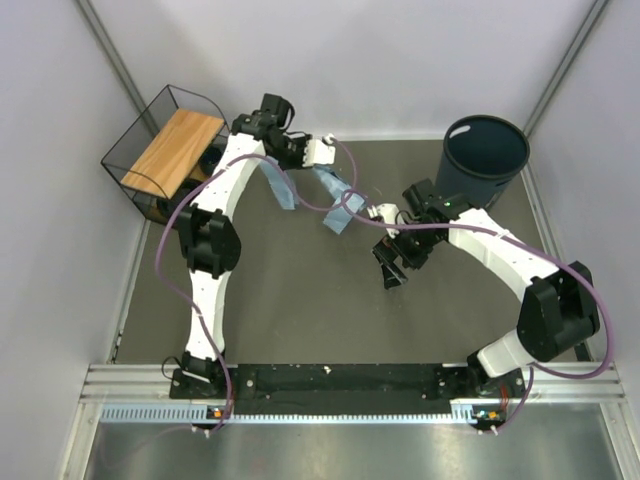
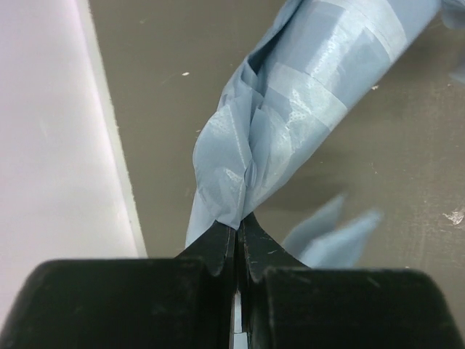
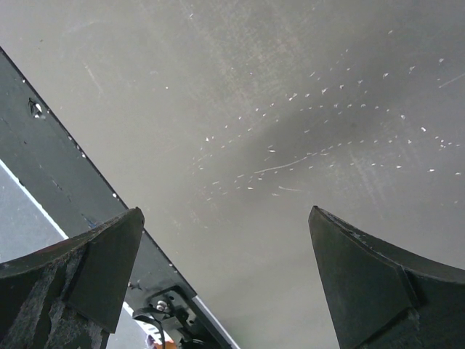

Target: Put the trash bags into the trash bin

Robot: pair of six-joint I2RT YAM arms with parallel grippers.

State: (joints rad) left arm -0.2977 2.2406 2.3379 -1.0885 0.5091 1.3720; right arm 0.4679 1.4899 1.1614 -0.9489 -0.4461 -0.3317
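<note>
Left fingers (image 2: 218,251) tight on trash bags (image 2: 290,123), wire basket (image 1: 175,150) nearby.

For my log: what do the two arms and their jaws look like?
The left arm and right arm have white link shells with black joint housings, and a loose purple cable runs along each. The jaws are matte black wedges; the right gripper's look scuffed.

The trash bags (image 2: 290,123) are pale translucent blue with whitish bands. The trash bin (image 1: 478,190) at the far-right corner is dark blue-grey; the wire basket (image 1: 135,124) at the far-left corner is black with a honey-brown wooden panel (image 1: 175,150). The bench (image 3: 290,87) is grey-brown, flecked white.
</note>
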